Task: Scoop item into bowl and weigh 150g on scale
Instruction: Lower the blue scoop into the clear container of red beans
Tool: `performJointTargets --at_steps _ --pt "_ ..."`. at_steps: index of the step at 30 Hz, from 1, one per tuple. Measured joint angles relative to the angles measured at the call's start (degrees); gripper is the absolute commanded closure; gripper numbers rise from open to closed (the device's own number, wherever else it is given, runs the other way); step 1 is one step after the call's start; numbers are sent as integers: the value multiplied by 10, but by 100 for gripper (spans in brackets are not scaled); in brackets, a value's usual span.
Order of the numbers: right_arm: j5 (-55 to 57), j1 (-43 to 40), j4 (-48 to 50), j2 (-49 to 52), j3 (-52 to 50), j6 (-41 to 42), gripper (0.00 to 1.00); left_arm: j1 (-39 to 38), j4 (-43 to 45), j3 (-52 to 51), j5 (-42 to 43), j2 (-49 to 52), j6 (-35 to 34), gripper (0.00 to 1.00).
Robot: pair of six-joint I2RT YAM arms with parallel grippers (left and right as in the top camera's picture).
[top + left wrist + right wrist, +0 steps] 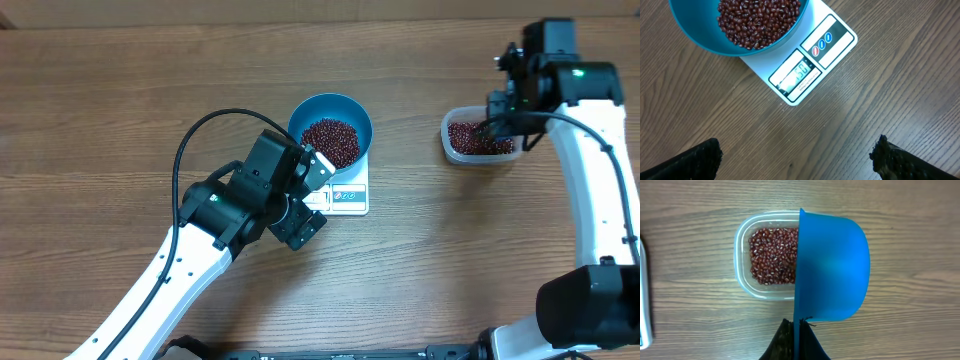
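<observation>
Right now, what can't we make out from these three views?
- Right wrist: the scoop shows only its outside, so whether it is loaded is hidden. It also covers the right side of the tub.
- Overhead: the display of the scale is too small to read, and the scoop is hidden under the right gripper.
- Left wrist: the bowl is cut off by the top edge.
</observation>
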Motion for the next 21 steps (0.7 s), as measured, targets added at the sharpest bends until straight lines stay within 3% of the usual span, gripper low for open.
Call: performJointTargets --at_steps 21 --pt "80 37 -13 0 0 2 96 0 0 0 0 0 0 0"
